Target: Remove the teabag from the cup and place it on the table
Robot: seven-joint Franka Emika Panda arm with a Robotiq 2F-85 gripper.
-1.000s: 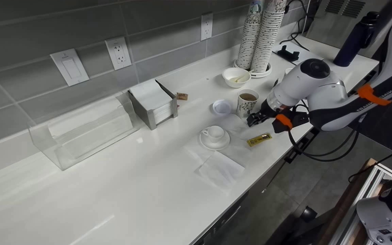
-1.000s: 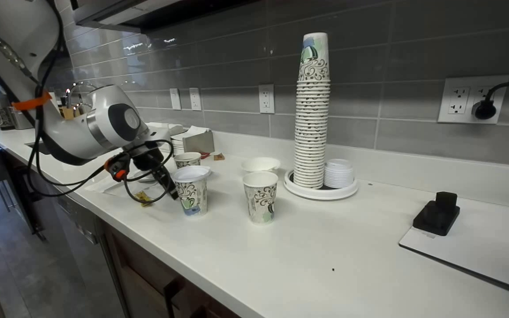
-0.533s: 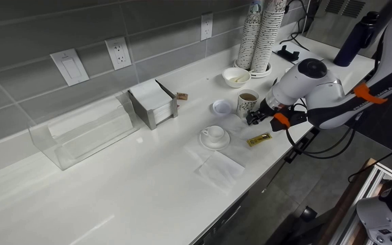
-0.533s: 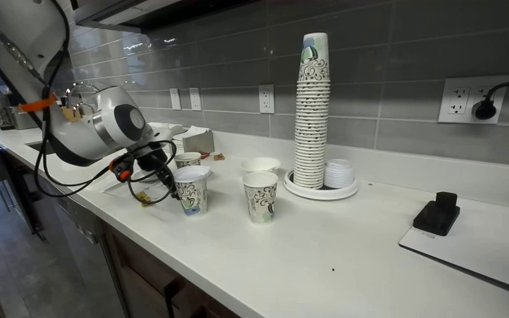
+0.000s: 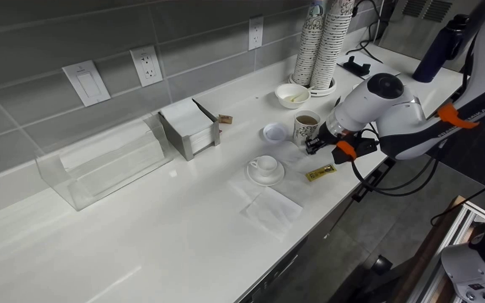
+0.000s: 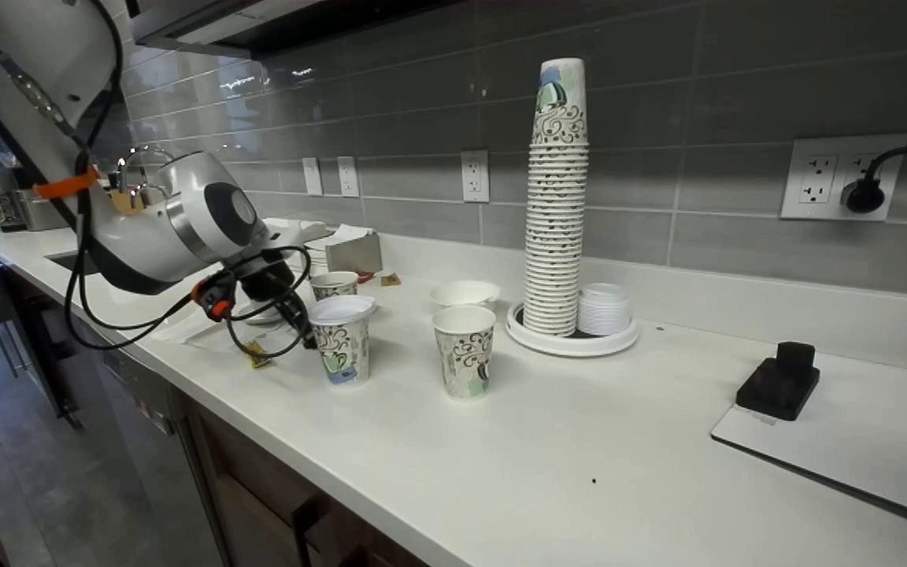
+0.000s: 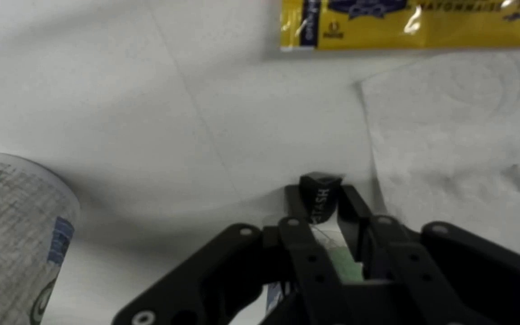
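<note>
The cup (image 5: pixel 302 135) is a patterned paper cup with brown tea inside; its rim also shows in an exterior view (image 6: pixel 335 280), and part of its green print in the wrist view (image 7: pixel 349 266). My gripper (image 5: pixel 311 148) is low beside its outer wall; it also shows in an exterior view (image 6: pixel 309 339). In the wrist view my gripper (image 7: pixel 318 193) is nearly closed, with both fingertips against the teabag's black STASH tag (image 7: pixel 322 205). A thin string runs from the tag toward the cup. The bag itself is hidden. The table (image 5: pixel 141 235) is the glossy white counter.
A lidded paper cup (image 6: pixel 343 346) stands beside my gripper, also in the wrist view (image 7: pixel 11 243). A yellow packet (image 5: pixel 321 172), a napkin (image 7: pixel 458 135), a white cup (image 5: pixel 265 165) on a saucer, a lid (image 5: pixel 274 133) and a bowl (image 5: pixel 291 96) lie around.
My arm has shifted slightly, and the gripper's fingers sit a touch differently beside the cup. The cup and the things on the table have not moved.
</note>
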